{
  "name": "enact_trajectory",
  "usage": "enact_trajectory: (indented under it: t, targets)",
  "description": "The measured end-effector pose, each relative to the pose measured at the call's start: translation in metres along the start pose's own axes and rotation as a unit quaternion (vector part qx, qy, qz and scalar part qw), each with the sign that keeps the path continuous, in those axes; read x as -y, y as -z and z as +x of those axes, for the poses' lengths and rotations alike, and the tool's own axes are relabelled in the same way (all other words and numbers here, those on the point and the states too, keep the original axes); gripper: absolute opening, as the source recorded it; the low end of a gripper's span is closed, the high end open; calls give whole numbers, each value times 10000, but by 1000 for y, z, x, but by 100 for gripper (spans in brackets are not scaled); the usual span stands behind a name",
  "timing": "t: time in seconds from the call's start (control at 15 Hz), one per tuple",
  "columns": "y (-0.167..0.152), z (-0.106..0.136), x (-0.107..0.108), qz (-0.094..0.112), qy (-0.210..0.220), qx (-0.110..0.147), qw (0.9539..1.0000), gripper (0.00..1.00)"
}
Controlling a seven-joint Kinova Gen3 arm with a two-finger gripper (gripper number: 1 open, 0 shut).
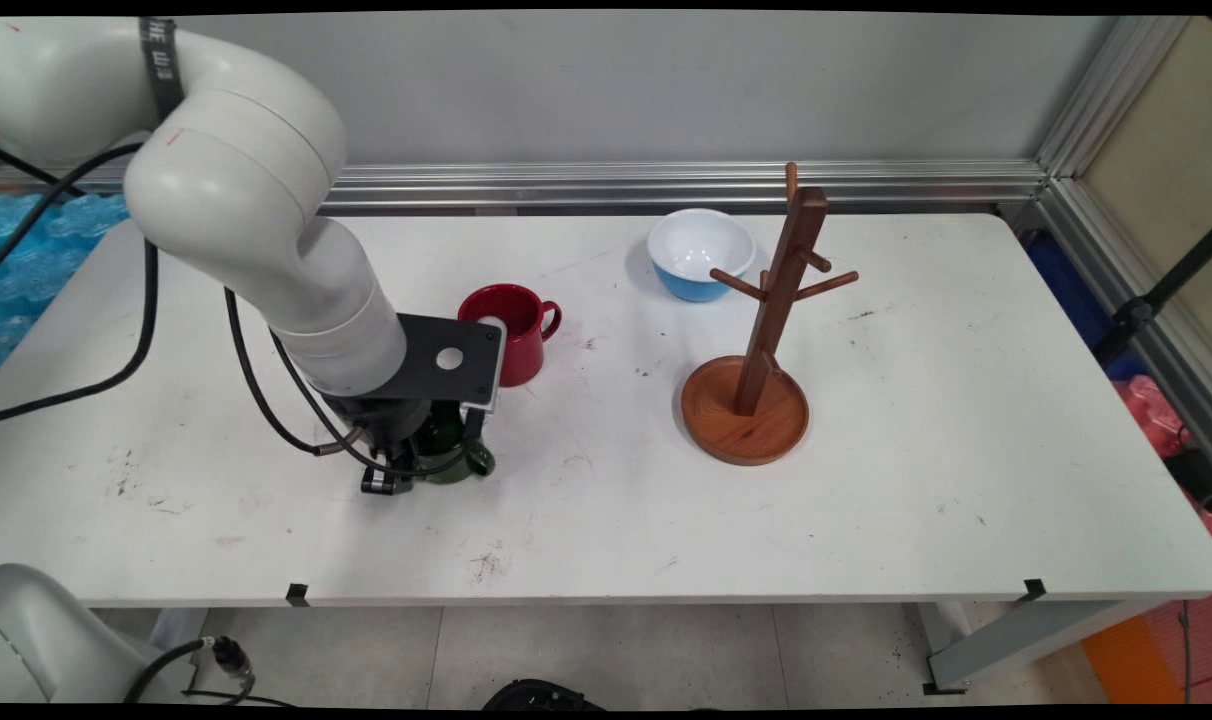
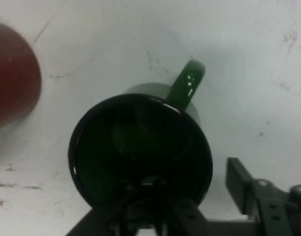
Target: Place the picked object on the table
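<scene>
We see the gripper (image 2: 192,182) low over the green mug (image 2: 135,147), which stands on the table (image 1: 866,500) left of the middle, nearer the front edge. Its fingers are apart, one inside the mug and one outside. We think a crooked squeeze could tip the mug or push it into the red mug (image 1: 506,330) close behind.

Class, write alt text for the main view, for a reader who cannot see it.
A white robot arm reaches down over a green mug on a white table, its gripper at the mug. A red mug stands just behind; farther right are a blue bowl and a wooden mug tree.
</scene>
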Motion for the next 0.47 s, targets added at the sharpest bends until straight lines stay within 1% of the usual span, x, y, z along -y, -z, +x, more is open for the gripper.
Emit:
enact_trajectory:
  t: [0.47]
  targets:
    - [-5,1,-3,-48,82,-113,9999,100]
